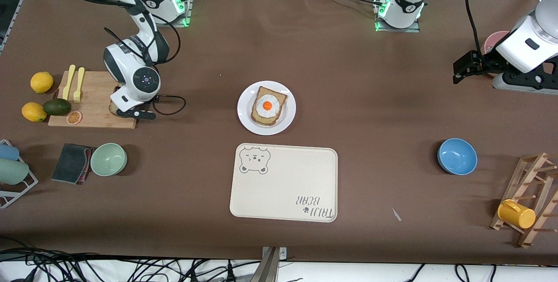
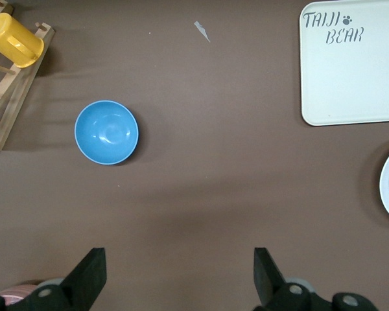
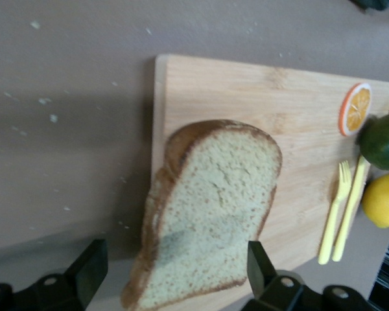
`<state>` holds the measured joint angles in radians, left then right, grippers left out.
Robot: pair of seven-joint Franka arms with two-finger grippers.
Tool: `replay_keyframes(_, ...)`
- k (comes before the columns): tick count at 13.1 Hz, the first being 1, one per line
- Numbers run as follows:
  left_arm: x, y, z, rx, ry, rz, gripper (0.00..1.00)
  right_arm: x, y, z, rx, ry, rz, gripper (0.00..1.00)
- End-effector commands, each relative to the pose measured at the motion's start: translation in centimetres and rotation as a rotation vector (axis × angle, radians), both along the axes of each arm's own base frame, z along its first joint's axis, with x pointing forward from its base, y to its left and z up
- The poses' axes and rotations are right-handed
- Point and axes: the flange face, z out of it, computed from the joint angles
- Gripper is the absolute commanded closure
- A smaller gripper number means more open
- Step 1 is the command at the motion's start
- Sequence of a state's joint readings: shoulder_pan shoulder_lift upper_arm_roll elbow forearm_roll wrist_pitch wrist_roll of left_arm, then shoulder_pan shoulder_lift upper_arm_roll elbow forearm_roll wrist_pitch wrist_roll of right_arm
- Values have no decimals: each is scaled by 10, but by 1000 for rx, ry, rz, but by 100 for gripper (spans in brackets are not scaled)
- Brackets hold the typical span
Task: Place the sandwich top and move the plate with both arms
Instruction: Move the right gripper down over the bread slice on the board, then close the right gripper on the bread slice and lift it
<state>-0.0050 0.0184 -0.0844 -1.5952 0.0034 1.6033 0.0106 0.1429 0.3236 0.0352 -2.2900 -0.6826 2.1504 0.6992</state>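
The sandwich top (image 3: 211, 207), a plain bread slice, lies on the wooden cutting board (image 3: 298, 110) at the right arm's end of the table. My right gripper (image 3: 175, 269) is low over it, open, with one finger on each side of the slice. In the front view the hand (image 1: 133, 112) covers all but a crust edge of the slice (image 1: 114, 108). The white plate (image 1: 266, 107) sits mid-table and holds a bread slice with a fried egg (image 1: 267, 106). My left gripper (image 1: 457, 72) hangs open and holds nothing over bare table at the left arm's end, and that arm waits.
A cream bear-printed tray (image 1: 283, 184) lies nearer the camera than the plate. The board carries a yellow fork and knife (image 1: 74, 82) and an orange slice (image 1: 74, 117), with lemons and an avocado beside it. Also here: a green bowl (image 1: 108, 159), a blue bowl (image 1: 457, 156) and a wooden rack with a yellow mug (image 1: 516, 213).
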Motion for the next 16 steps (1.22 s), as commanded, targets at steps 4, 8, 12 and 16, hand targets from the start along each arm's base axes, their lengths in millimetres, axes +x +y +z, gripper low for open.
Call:
replay_keyframes(4,2,-1,6,30,1,3,0,-7,-7,-9,-74,21,21,16)
replay_keyframes(8,2,-1,6,30,1,1,0,-6,-4,-21,-89,-12,-40,18)
replay_keyframes(12,2,-1,6,30,1,-2,0,-2,-4,-19,-89,-19,-44,18)
replay_keyframes(16,1,-1,6,30,2,1,0,-5,-3,-29,-82,-7,-45,23)
